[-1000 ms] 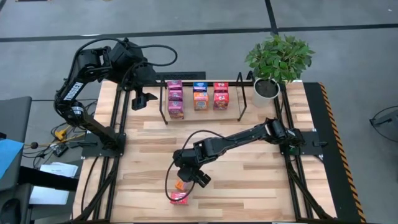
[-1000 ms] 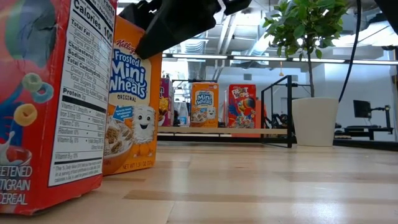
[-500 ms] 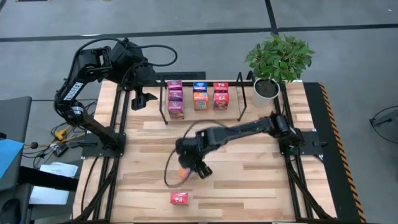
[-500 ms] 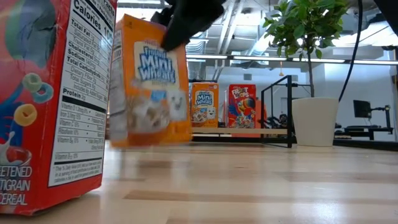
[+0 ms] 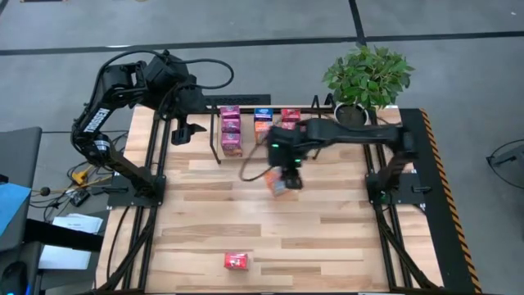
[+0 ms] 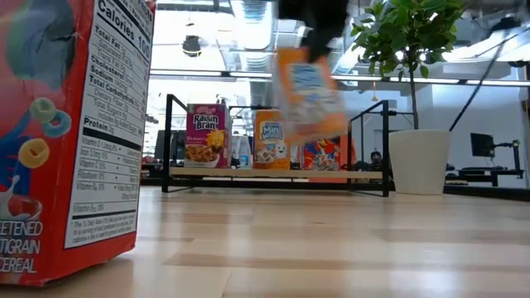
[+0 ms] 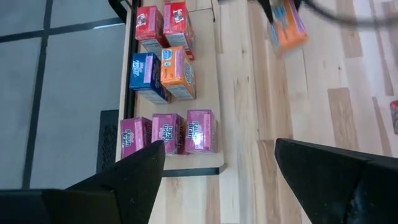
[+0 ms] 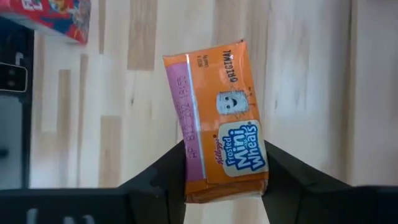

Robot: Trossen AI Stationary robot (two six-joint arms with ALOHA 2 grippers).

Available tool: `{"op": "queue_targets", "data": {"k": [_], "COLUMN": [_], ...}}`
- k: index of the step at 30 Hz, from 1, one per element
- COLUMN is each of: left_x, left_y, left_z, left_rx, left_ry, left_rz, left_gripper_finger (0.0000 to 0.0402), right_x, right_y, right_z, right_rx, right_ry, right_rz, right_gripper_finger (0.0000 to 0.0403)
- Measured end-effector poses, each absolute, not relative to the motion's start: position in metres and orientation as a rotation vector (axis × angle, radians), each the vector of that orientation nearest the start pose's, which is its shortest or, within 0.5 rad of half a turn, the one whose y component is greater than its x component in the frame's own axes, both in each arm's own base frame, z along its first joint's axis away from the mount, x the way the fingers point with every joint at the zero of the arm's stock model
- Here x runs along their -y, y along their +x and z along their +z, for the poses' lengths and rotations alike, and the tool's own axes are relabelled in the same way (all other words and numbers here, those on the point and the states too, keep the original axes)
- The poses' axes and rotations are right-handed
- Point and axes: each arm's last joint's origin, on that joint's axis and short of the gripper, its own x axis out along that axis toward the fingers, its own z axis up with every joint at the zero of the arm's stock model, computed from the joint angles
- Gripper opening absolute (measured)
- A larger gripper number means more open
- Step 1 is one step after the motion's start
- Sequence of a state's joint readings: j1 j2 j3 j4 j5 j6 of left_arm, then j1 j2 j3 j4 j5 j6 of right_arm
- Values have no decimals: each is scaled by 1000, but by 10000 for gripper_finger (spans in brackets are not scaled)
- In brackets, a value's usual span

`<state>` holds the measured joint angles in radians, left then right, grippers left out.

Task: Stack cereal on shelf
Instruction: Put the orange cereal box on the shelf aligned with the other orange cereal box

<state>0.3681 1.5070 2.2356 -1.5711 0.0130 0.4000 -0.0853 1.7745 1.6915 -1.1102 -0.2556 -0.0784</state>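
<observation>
One red carton (image 5: 236, 260) stands on pale wood planks (image 5: 327, 238) — right gripper (image 5: 281, 179) pinches an orange carton (image 5: 279, 185); left gripper (image 5: 187, 129) spread.

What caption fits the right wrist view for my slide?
Right hand grips an orange Frosted Mini-Wheats box above the wooden table.

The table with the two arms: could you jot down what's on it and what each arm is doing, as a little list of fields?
Right gripper: jaws shut on the orange cereal box, carried in the air in front of the shelf
Left gripper: jaws open, empty, waiting by the shelf's left end
On the shelf: pink, blue, orange and red boxes
Still on the table: red cereal box near the front edge
Also there: potted plant at the back right
</observation>
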Motion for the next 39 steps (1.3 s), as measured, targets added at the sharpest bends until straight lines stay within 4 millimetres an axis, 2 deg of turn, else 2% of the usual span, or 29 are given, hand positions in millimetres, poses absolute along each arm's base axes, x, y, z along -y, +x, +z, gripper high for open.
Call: {"op": "queue_targets", "data": {"k": [2, 4, 7, 9, 13, 19, 23, 30, 39], "left_x": [-75, -75, -75, -75, -79, -89, -93, -100, -106], "left_y": [197, 197, 197, 197, 203, 209, 212, 208, 205], "left_z": [503, 503, 503, 503, 501, 496, 494, 494, 494], "left_rx": [-880, -876, -868, -867, -873, -911, -934, -935, -941], "left_ry": [210, 207, 201, 202, 187, 138, 130, 113, 116], "left_rz": [156, 157, 162, 162, 190, 297, 328, 362, 374], "left_gripper_finger": [297, 297, 297, 297, 297, 297, 297, 297, 297], "right_x": [18, 8, -2, -2, 25, 76, 99, 117, 123], "right_y": [335, 322, 318, 322, 331, 339, 345, 353, 354], "right_z": [306, 294, 275, 269, 269, 271, 272, 266, 266], "right_rx": [-1128, -1057, -942, -887, -861, -869, -876, -889, -847], "right_ry": [181, 192, 136, 79, -28, -19, -46, -53, -41], "right_rz": [138, 72, -2, -42, -64, -23, -42, -58, -85], "right_gripper_finger": [179, 184, 193, 194, 189, 186, 201, 207, 204]}}
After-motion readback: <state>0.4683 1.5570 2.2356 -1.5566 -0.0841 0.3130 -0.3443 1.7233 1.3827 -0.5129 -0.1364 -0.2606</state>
